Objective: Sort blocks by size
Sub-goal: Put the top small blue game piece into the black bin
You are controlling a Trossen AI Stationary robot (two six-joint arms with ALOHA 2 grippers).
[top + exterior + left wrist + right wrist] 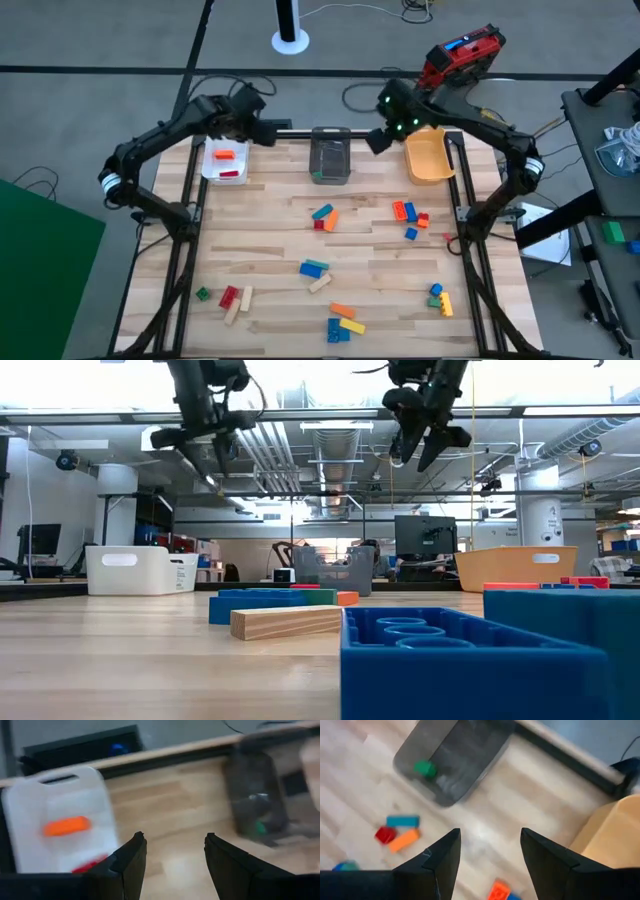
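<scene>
Wood-grain table (270, 245) spreads below me with most of the blocks loose on it: a blue-orange-red cluster (324, 217) near the middle, a red-orange-blue group (408, 213) toward the right, and a blue bar with a plain wooden bar (316, 274) nearer the front. Only a few are sorted so far. The white bin (225, 160) holds an orange piece (66, 826) and a red one, the grey bin (330, 155) holds a small green block (424, 768), and I can't see anything inside the orange bin (431, 157). Both my arms are up at the back edge. The left gripper (172, 857) hangs just beside the white bin with its fingers spread and nothing between them; the right gripper (487, 852) is raised between the grey and orange bins, also spread and empty. I judge the step in hand is fetching the next block, and the right arm looks best placed for the red-orange-blue group. To do it well I would pick a block standing apart from its neighbours, or approach a clustered one from its free side. I'd square the fingers across its short width, come straight down so neither finger nudges the adjoining pieces, and settle on its size class before lifting, so it goes straight to the right bin.
</scene>
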